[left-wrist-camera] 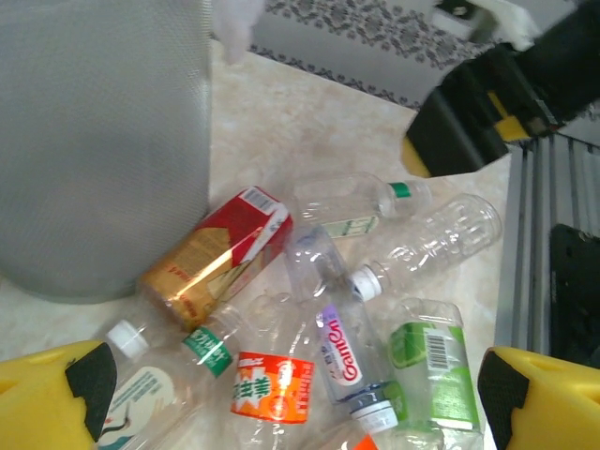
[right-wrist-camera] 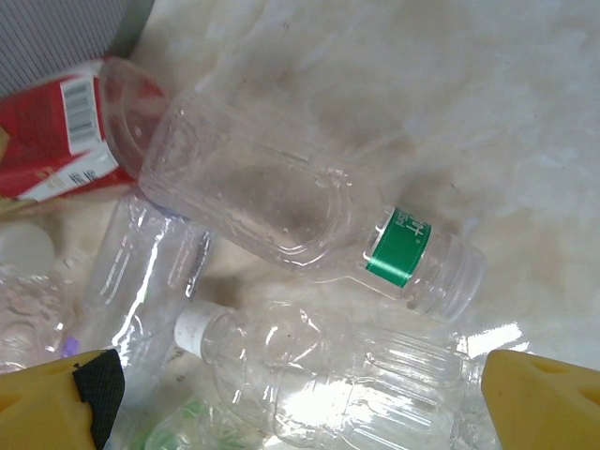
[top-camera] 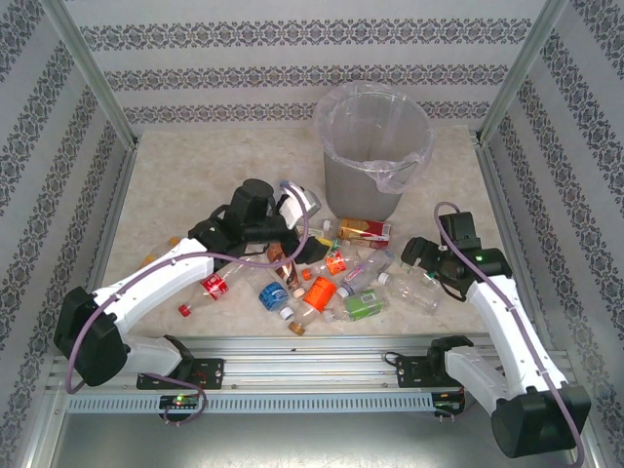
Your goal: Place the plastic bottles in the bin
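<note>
The bin [top-camera: 373, 146], tall, grey and lined with a clear bag, stands at the back of the table. The plastic bottles [top-camera: 336, 278] lie in a loose pile in front of it. My left gripper [top-camera: 302, 244] hangs open over the pile's left part. Between and below its fingers [left-wrist-camera: 291, 412] lie an orange-labelled bottle [left-wrist-camera: 272, 386] and a purple-lettered clear one [left-wrist-camera: 342, 347]; a red-and-gold bottle [left-wrist-camera: 220, 253] rests against the bin wall [left-wrist-camera: 94, 141]. My right gripper [top-camera: 421, 255] is open above a ribbed clear bottle with a white cap [right-wrist-camera: 356, 375], beside a green-banded one [right-wrist-camera: 281, 202].
A red-labelled bottle [top-camera: 214, 285] with a red cap [top-camera: 183, 310] lies under the left arm. Patterned walls and metal posts close in the table on three sides. The arms' mounting rail [top-camera: 312, 346] runs along the near edge. Bare tabletop [top-camera: 195, 175] lies left of the bin.
</note>
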`<state>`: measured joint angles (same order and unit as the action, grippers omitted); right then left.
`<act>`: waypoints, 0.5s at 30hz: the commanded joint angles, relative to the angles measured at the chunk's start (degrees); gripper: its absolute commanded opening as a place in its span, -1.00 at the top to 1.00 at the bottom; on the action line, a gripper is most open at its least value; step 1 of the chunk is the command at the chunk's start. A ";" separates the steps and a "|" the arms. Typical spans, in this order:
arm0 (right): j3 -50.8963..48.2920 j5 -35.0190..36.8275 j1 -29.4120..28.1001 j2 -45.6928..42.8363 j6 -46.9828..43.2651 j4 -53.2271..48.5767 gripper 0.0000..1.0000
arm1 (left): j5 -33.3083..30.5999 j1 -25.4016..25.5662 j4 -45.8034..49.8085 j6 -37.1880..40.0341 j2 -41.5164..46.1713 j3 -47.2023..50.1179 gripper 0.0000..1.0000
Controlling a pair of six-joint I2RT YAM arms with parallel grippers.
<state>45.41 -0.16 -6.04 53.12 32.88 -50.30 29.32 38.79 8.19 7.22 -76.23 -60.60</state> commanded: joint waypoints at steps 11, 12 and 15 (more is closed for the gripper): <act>0.72 -2.35 2.02 11.76 -9.00 4.65 -0.96 | -3.76 2.17 0.33 2.37 2.00 1.53 -1.00; 0.97 -1.82 2.00 12.65 -9.29 4.60 -0.96 | -3.83 2.17 0.28 2.27 2.08 1.62 -1.00; 1.34 -1.05 1.83 14.68 -9.91 4.64 -0.96 | -3.99 2.26 0.22 2.31 2.21 1.49 -1.00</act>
<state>45.43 -3.38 -4.25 66.50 25.17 -45.95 25.82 40.45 8.60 8.64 -75.37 -59.35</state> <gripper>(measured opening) 0.982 0.998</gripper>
